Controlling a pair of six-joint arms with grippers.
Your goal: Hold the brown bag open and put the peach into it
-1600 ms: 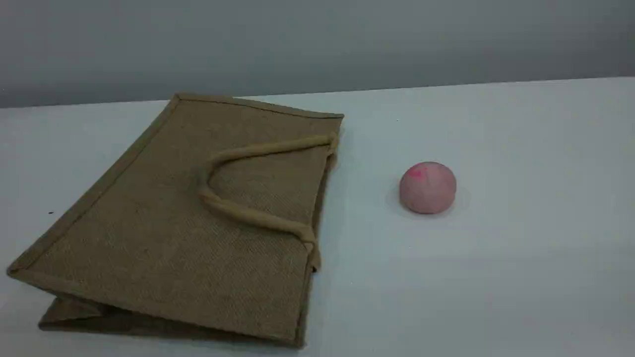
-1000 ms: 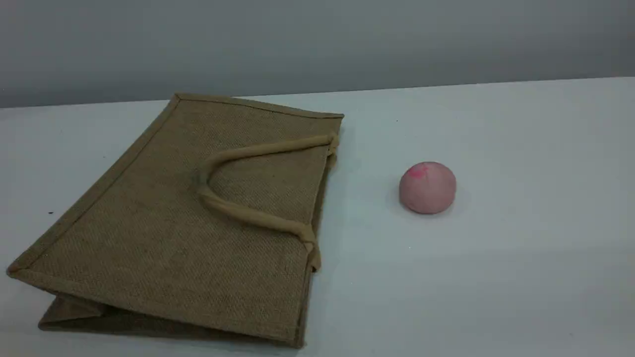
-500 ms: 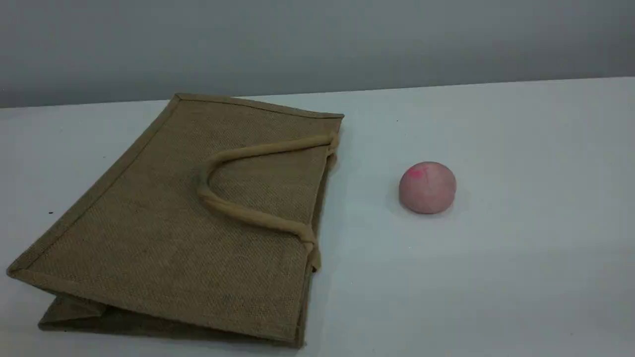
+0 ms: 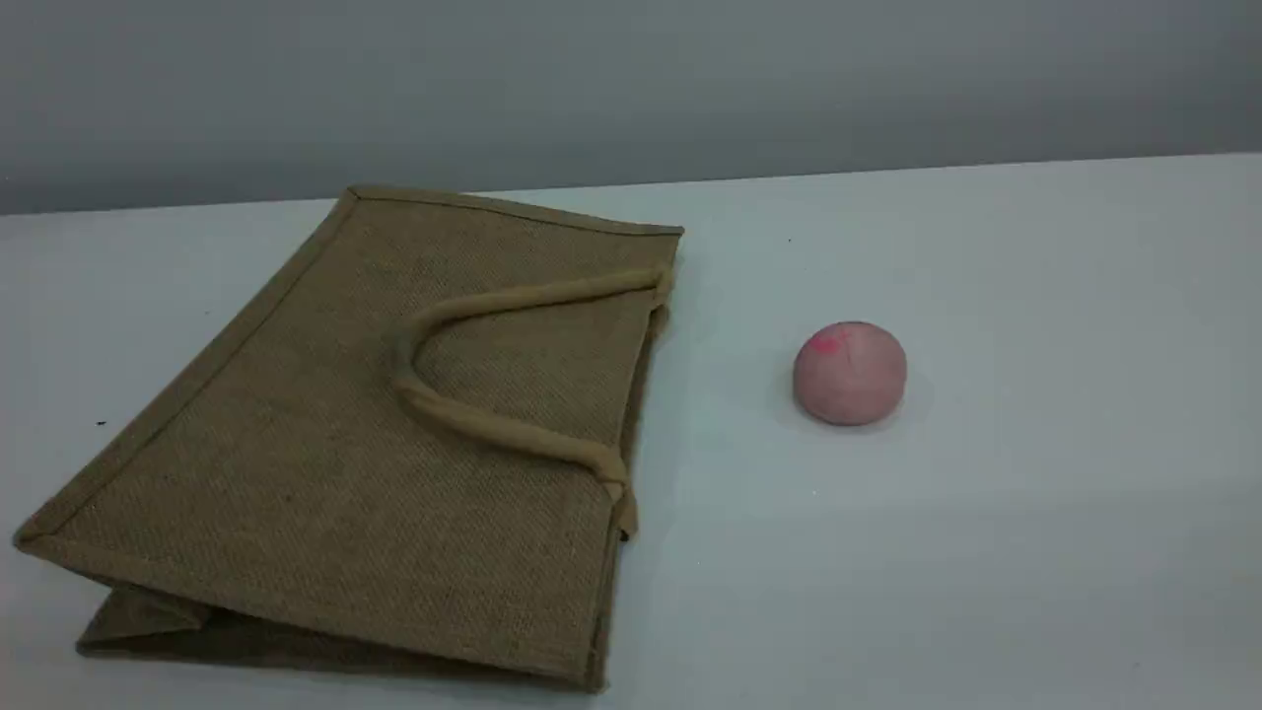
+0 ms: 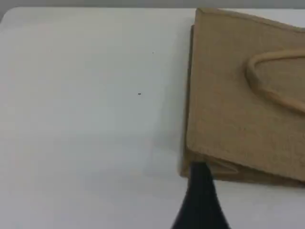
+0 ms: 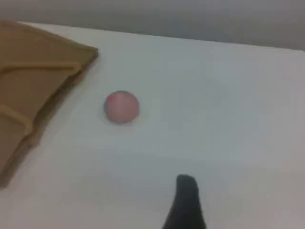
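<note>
1. Nearest the scene camera lay the one large, rectangular, tan-brown bag point(image 4: 325, 473) of coarse woven jute, flat on its side on the smooth white table point(image 4: 986, 552). Its edges were bound in a plain strip, and its folded bottom gusset showed at the near left corner.
2. One padded, rope-like loop handle point(image 4: 473, 424) lay curved on the bag's upper face, its two ends fixed at the right-hand rim; a second handle could not be made out.
3. To the right of the bag, apart from it, sat the single small, round, dusty-pink peach point(image 4: 850, 373), matte-skinned, with a brighter pink blotch on top. Nothing touched it.
4. Behind the table rose a plain grey wall point(image 4: 631, 89).
5. Neither arm showed in the scene view. The left wrist view showed one dark, tapered fingertip point(image 5: 202, 200) of the left gripper, above the table near a bag corner; the right wrist view showed one dark fingertip point(image 6: 186, 202) of the right gripper, well short of the peach. Both grippers stood spread, empty.
</note>
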